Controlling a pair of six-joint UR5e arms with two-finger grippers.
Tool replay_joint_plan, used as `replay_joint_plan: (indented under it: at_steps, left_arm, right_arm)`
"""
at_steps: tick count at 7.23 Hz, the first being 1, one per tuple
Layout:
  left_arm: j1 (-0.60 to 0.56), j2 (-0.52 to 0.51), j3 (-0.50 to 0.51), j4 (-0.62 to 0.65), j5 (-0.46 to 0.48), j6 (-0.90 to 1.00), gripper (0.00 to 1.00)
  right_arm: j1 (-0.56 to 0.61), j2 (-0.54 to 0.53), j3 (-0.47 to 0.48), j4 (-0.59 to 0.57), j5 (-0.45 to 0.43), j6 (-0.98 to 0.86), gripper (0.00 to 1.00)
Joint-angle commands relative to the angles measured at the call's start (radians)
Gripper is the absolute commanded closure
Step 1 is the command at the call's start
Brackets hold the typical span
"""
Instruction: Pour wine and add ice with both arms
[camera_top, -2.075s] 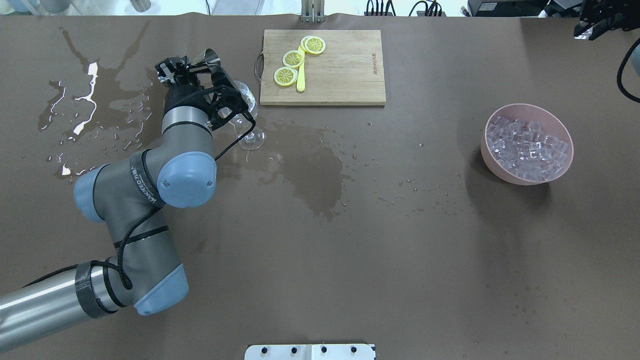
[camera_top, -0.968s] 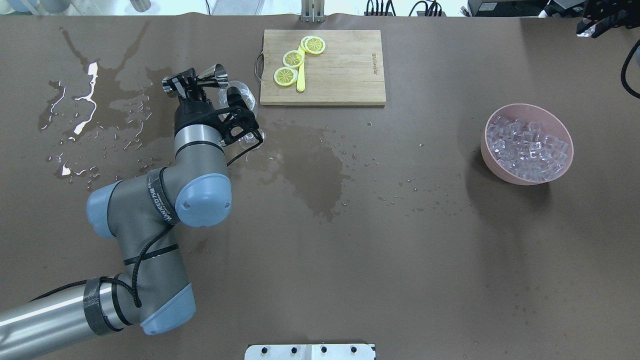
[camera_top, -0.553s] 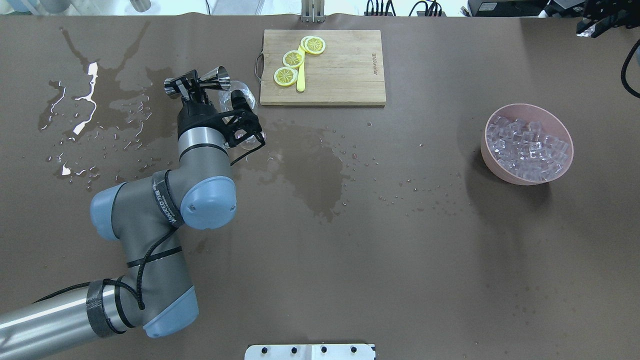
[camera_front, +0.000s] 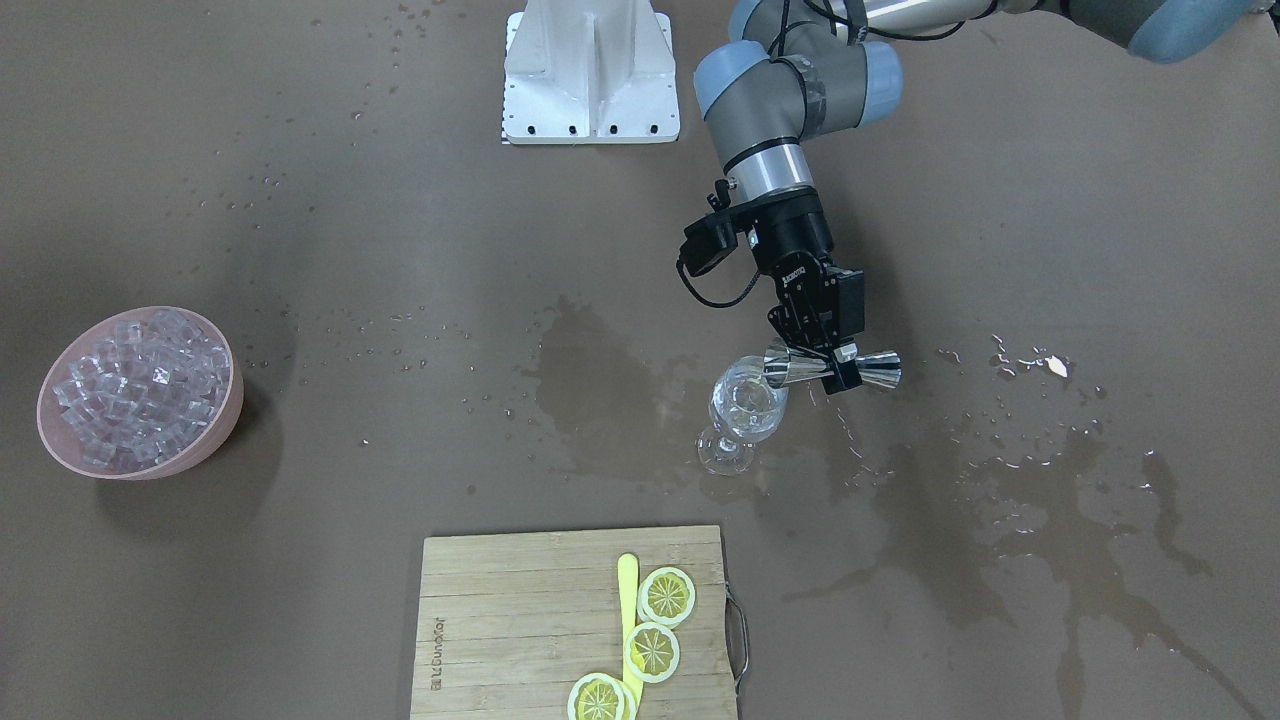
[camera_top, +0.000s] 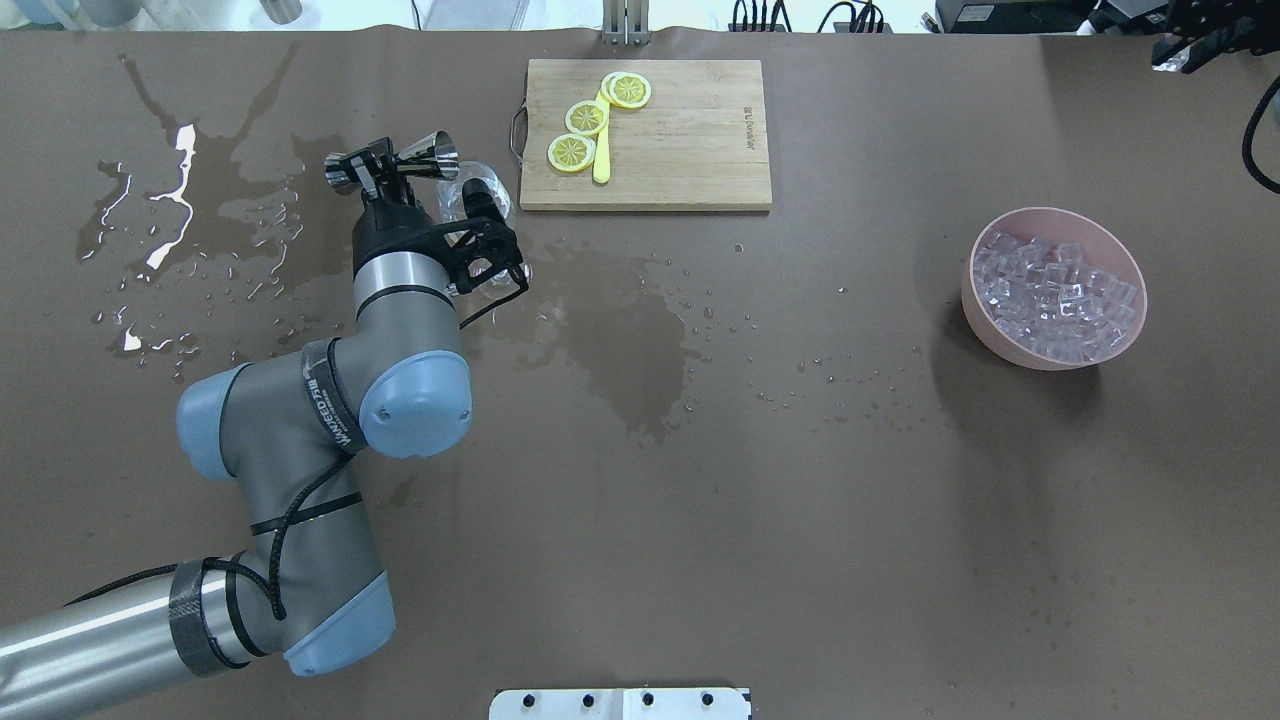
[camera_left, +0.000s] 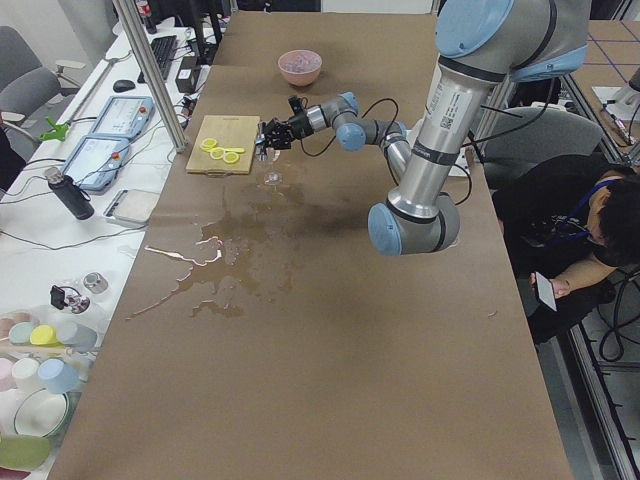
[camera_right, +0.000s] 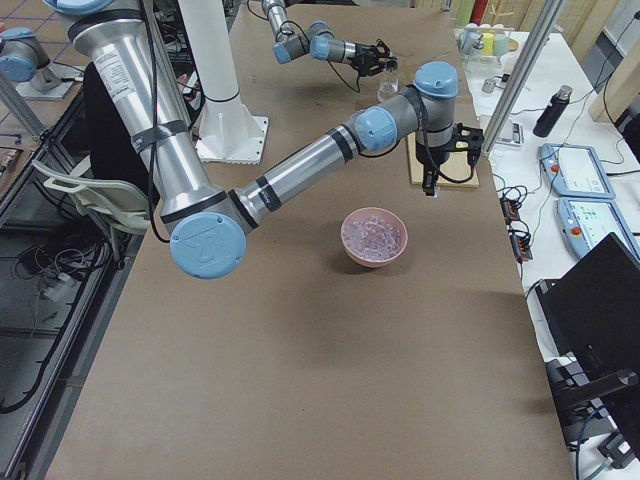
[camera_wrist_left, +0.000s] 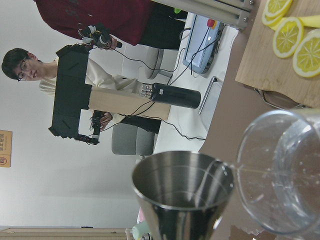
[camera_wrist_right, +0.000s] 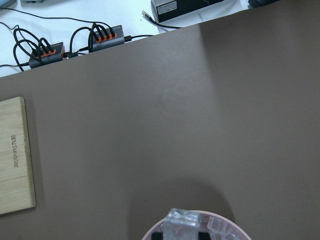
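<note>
Tipped further toward level, the slick steel double-cone jigger (camera_front: 785, 366), pinched at its waist by the left fingers (camera_front: 848, 380), trickles thin clear wine (camera_wrist_left: 250, 170) into the fragile stemmed glass (camera_front: 742, 412).

The left arm (camera_left: 440, 110) reaches across the brown tabletop (camera_left: 330, 380), past a wet spill (camera_left: 235, 255), to a glass (camera_left: 270, 176) beside the wooden board (camera_left: 222, 145), a pink bowl (camera_left: 300, 67) beyond.

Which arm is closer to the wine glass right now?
Left. The left fingers hold a metal jigger tipped at the wine glass rim; the right fingers hang far off, past the pink bowl.
</note>
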Motion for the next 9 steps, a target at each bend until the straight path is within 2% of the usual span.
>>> replay_joint_plan:
  at_steps: [1,5,9]
  left_arm:
    - [-0.001,0.006,-0.004,0.003,0.011,0.043,0.87]
    - [0.000,-0.023,-0.024,0.090,0.028,0.066,0.87]
    - [-0.001,-0.023,-0.044,0.069,0.020,0.054,0.88]
  right_arm:
    - [0.000,0.002,0.000,0.001,0.000,0.002,1.00]
    - [0.002,0.002,0.000,0.001,0.002,0.002,1.00]
    - [0.008,0.002,0.000,0.001,0.017,0.002,1.00]
